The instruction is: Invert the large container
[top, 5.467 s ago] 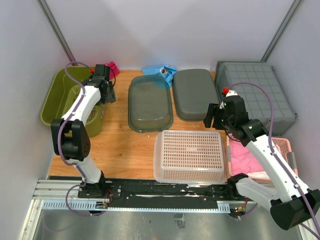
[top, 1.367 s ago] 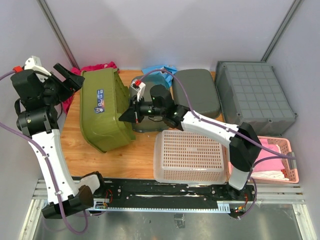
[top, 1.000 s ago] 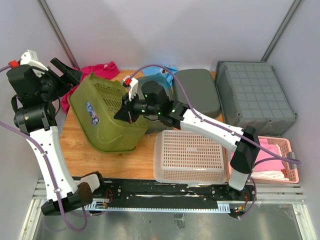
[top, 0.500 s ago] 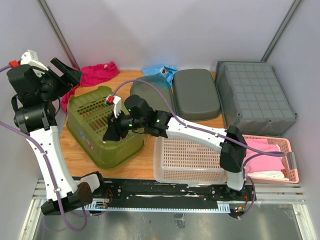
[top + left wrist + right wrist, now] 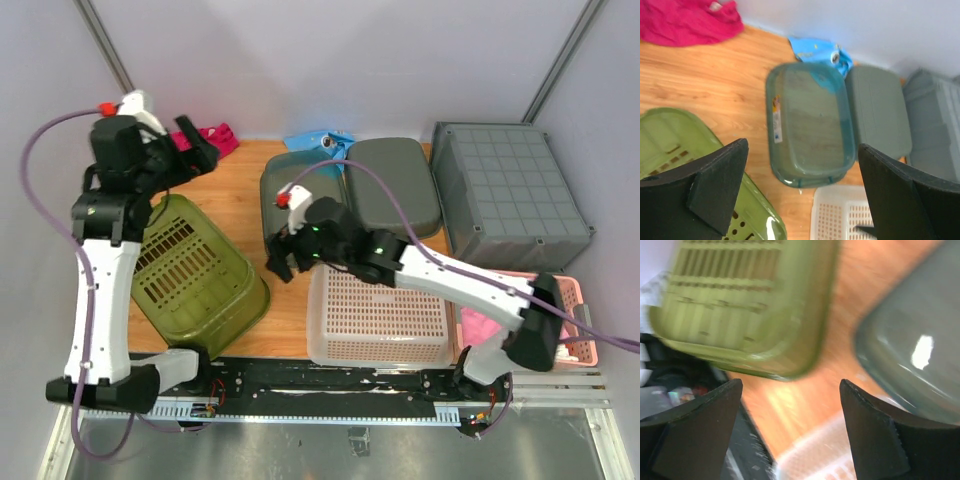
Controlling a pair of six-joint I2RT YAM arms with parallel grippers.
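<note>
While the green basket (image 5: pixel 195 275) lay bottom-up at the near-left of the table (image 5: pixel 240 215), the left gripper (image 5: pixel 195 148) hung above, fingers spread and empty; the right gripper (image 5: pixel 281 266) hovered just beside the basket, likewise spread, holding nothing.

Pale walls (image 5: pixel 330 60) enclose a wooden table (image 5: pixel 245 210).

Overhead view plus two downward wrist close-ups, green basket (image 5: pixel 195 275) common to all.
</note>
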